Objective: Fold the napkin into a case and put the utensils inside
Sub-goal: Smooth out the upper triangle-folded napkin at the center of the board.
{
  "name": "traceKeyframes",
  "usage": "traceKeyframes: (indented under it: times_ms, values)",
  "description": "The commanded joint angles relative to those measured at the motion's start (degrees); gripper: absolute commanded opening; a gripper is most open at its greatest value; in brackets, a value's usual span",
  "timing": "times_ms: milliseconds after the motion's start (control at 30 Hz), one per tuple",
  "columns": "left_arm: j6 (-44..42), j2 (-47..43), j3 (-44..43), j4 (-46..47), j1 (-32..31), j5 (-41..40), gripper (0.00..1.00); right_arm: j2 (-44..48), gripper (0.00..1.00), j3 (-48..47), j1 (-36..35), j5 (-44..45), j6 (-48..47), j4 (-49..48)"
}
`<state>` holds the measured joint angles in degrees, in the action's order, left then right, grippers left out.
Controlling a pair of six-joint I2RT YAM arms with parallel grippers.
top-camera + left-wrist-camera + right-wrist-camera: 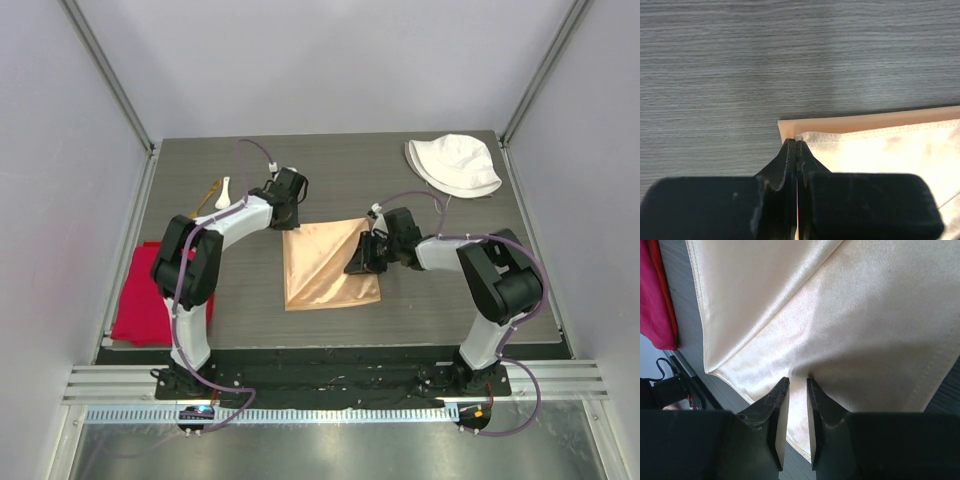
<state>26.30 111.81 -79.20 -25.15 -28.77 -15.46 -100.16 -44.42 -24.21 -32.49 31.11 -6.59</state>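
The peach-orange napkin (325, 265) lies partly folded at the table's middle, with a diagonal crease across it. My left gripper (290, 218) is at its far left corner. In the left wrist view the gripper (793, 141) has its jaws together on the corner of the napkin's upper layer (880, 150), with a thin line of cloth between them. My right gripper (362, 258) is over the napkin's right part. In the right wrist view the gripper (798, 380) has its jaws a narrow gap apart, tips down on the shiny cloth (850, 315), which puckers there. The white spoon (222, 191) and gold fork (207, 197) lie at the far left.
A bright red cloth (143, 296) lies at the table's left edge and also shows in the right wrist view (657, 300). A white fabric hat (455, 165) sits at the far right corner. The dark wood-grain table (340, 160) is walled on three sides.
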Motion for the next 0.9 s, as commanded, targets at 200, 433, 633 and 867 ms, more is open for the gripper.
traceKeyframes:
  times_ms: [200,433,633,867]
  values:
    - [0.1,1.7,0.1,0.1,1.2,-2.4,0.00,-3.7,0.27,-5.9,-0.1,8.0,-7.2,7.8]
    - [3.9,0.9,2.5,0.7,1.4,-3.3,0.00,-3.7,0.28,-11.2,0.3,14.4,-11.1,14.4]
    - [5.6,-2.9,5.5,2.3,1.4,-2.9,0.00,-3.3,0.31,-13.9,0.3,17.8,-13.0,17.7]
    - [6.7,-4.2,5.9,1.2,1.4,-2.6,0.00,1.9,0.54,-16.3,-5.0,23.9,-15.5,22.1]
